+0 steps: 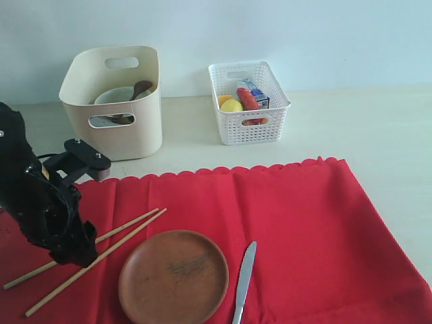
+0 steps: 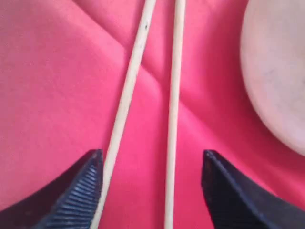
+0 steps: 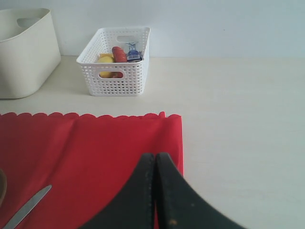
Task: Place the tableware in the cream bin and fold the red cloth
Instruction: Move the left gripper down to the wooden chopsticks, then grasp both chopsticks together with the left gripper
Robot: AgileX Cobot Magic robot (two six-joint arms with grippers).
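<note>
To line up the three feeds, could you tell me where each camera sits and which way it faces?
Exterior view: raised at the near side of the table, facing the back wall across the red cloth, cream bin and white basket; the left arm shows at left.
Left wrist view: on the left arm, looking down at two chopsticks between the open left gripper's tips.
Right wrist view: low over the cloth, facing the wall past the shut right gripper.
Shared: exterior and right wrist both show the knife.

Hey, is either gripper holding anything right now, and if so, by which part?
Nothing is held. The left gripper stands open astride the two chopsticks, and the right gripper is shut and empty.
</note>
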